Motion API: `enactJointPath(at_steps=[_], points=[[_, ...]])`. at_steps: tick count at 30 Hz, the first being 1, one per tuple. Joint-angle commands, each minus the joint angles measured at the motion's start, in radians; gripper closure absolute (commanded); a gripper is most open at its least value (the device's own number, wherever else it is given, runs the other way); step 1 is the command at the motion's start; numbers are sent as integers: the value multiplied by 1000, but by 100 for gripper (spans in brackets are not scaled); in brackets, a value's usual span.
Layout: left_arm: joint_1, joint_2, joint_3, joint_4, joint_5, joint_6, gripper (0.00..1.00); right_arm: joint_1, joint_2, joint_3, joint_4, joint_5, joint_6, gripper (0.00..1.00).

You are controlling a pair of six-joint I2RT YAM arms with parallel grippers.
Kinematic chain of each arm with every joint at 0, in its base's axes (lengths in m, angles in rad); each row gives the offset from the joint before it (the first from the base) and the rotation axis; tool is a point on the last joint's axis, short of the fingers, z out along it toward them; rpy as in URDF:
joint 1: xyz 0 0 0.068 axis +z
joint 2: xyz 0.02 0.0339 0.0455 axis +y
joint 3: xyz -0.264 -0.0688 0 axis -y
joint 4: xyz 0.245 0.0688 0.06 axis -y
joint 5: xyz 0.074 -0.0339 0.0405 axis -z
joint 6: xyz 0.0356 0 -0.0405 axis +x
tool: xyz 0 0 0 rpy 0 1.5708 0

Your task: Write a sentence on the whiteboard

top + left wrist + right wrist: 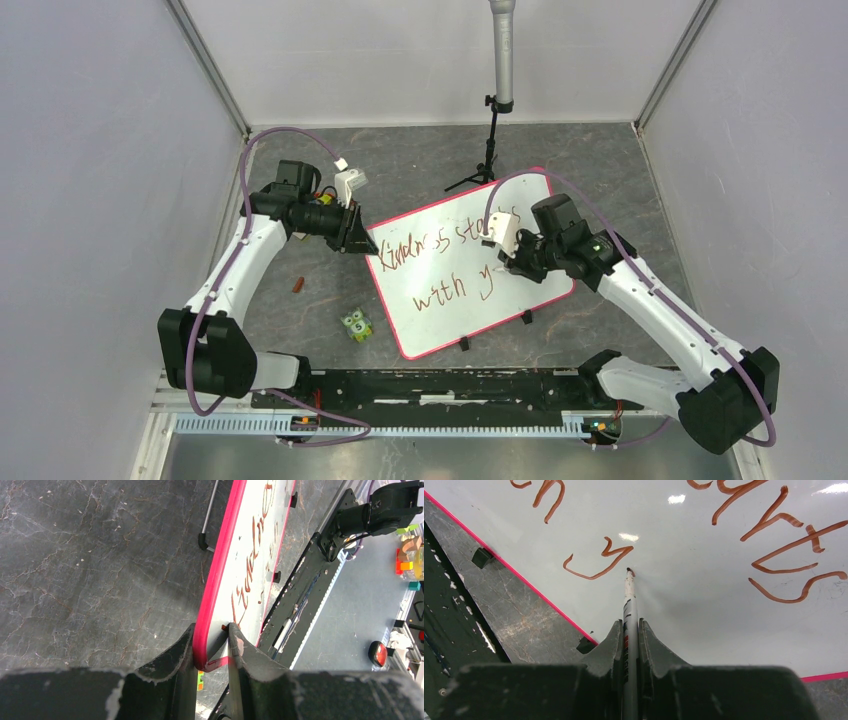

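Note:
The whiteboard (440,300), white with a red-pink frame, lies tilted on the table. Its brownish-red sentence (425,250) reads "Kindness starts" over "with y". My left gripper (357,238) is shut on the whiteboard's left corner; the left wrist view shows the pink rim (212,590) between its jaws (212,635). My right gripper (518,262) is shut on a grey marker (629,605). The marker's tip touches the board just right of the "y" (596,562). The word "starts" (784,545) shows at the upper right of the right wrist view.
A small green owl toy (356,325) and a short brown-red piece (298,286) lie left of the board. A black tripod stand (487,160) rises behind the board. A black rail (440,385) runs along the near edge. Grey walls enclose the table.

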Motion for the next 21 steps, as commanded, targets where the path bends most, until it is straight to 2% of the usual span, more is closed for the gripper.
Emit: enactJointPath(at_steps=[1,9,21], points=[[-13,12,-6,19,-44,21,97,-2,-10,-19,5,13,-33,100],[-12,18,-1,18,-42,21,98,-2,-31,-62,-12,59,-69,100],[-13,8,-5,19,-45,20,98,-4,-11,47,36,114,-29,100]])
